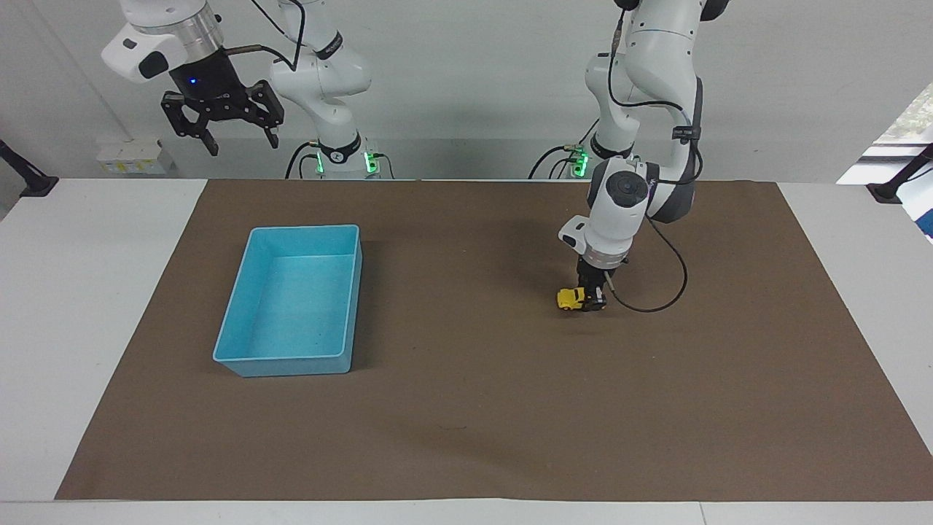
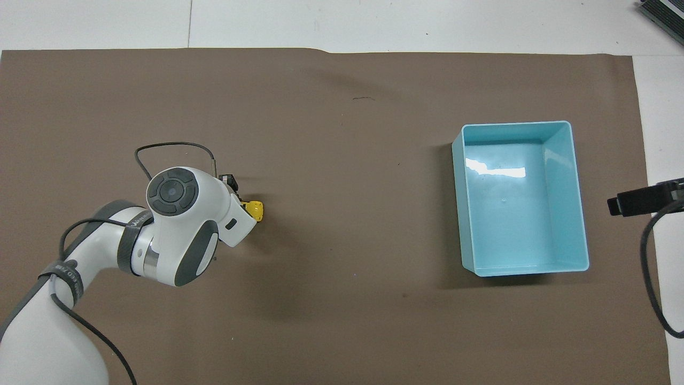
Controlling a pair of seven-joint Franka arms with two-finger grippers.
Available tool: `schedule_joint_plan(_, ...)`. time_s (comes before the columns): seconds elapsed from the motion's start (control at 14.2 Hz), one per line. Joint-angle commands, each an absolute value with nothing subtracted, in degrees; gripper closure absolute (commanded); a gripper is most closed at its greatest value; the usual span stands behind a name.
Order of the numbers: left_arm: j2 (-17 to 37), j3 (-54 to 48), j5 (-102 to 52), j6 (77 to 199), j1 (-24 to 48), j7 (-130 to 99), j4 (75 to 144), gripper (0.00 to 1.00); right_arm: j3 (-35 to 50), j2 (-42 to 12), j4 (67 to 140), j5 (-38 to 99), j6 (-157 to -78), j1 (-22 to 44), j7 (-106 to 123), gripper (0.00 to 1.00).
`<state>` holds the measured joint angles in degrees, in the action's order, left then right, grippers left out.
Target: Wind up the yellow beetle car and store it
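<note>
The yellow beetle car (image 1: pixel 571 299) sits on the brown mat toward the left arm's end of the table, its wheels on the mat. My left gripper (image 1: pixel 592 300) points straight down and is shut on the car's rear part. In the overhead view the left wrist covers most of the car (image 2: pixel 254 209); only its yellow nose shows. My right gripper (image 1: pixel 222 130) hangs open and empty, high in the air near the right arm's base; only its tip (image 2: pixel 638 200) shows in the overhead view.
An empty light blue bin (image 1: pixel 295 300) stands on the mat toward the right arm's end, also in the overhead view (image 2: pixel 521 198). The brown mat (image 1: pixel 466 408) covers most of the white table. A black cable loops beside the left wrist.
</note>
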<state>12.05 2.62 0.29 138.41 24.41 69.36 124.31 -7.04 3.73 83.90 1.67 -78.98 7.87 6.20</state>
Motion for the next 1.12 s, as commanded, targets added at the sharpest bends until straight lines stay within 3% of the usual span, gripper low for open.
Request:
schedule_joint_plan(0.0, 15.12, 2.99, 1.14, 140.1, 23.63, 71.63, 124.02, 0.57, -7.03, 4.48, 84.73, 2.29, -79.19, 7.29, 5.98, 0.0)
schedule_joint_plan(0.07, 14.25, 3.16, 1.06, 139.84, 26.25, 71.02, 123.93, 0.4, -7.03, 4.48, 84.64, 2.2, -79.28, 7.21, 5.98, 0.0)
schedule_joint_plan(0.14, 13.46, 3.25, 1.05, 138.96, 26.98, 69.97, 123.93, 0.29, -7.12, 4.48, 84.64, 2.11, -79.28, 7.21, 5.98, 0.0)
schedule_joint_plan(0.42, 8.27, 3.34, 1.23, 130.97, 26.81, 66.97, 121.47, 0.0, -7.03, 4.57, 84.73, 2.11, -79.1, 7.21, 5.98, 0.0)
schedule_joint_plan(0.84, 7.82, 3.95, 1.84, 123.41, 26.54, 49.63, 113.92, 0.0, -7.03, 4.83, 85.42, 1.93, -79.1, 7.29, 9.12, 0.0)
schedule_joint_plan(1.05, 7.82, 4.31, 1.85, 120.68, 23.83, 32.67, 110.23, 0.0, -7.03, 9.04, 91.73, 1.85, -80.59, 7.38, 17.39, 0.0)
